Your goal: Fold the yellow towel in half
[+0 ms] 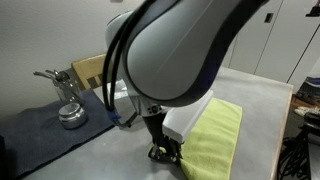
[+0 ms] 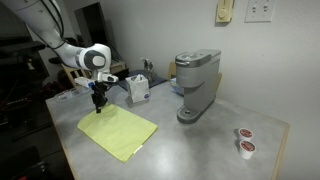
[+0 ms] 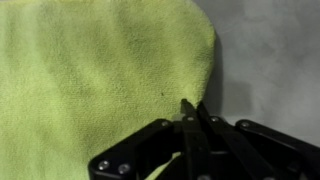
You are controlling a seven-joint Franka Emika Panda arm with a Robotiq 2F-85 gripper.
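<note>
The yellow towel (image 2: 120,132) lies flat and spread on the grey table. It also shows in an exterior view (image 1: 218,135) and fills the left of the wrist view (image 3: 90,70). My gripper (image 2: 98,103) is down at the towel's far corner, seen low over its edge in an exterior view (image 1: 165,152). In the wrist view the two fingers (image 3: 192,108) are pressed together right at the towel's edge, apparently pinching the cloth. The arm hides part of the towel in an exterior view.
A grey coffee machine (image 2: 197,85) and a tissue box (image 2: 139,90) stand behind the towel. Two small pods (image 2: 245,133) sit near the table's corner. A dark grey mat (image 1: 50,135) holds a metal pot (image 1: 70,113), with a wooden chair back (image 1: 88,70) behind it.
</note>
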